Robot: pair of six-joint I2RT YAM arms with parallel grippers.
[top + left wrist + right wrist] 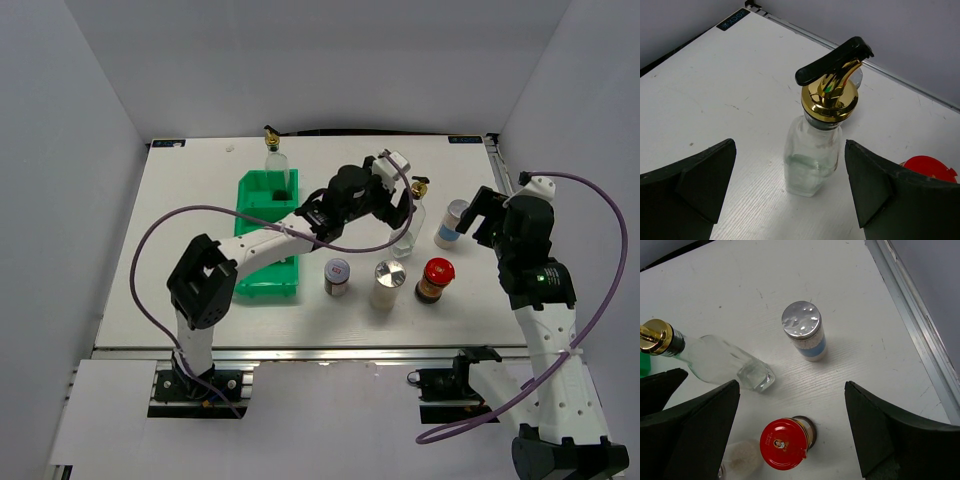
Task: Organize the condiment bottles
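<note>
One glass bottle [276,165] stands at the green bin's [245,200] far end.
Right of the bin, the left gripper's [789,145] open jaws flank a second bottle [812,155] without touching it; the right gripper's [791,384] jaws gape near a blue-labelled jar [805,332], print unreadable.

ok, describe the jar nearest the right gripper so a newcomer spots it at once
Go to the right end of the white table, far from the green bin. Ahead of the right gripper, beside a clear glass bottle, stands a white jar. Only it carries a blue label band under its silver lid.
</note>
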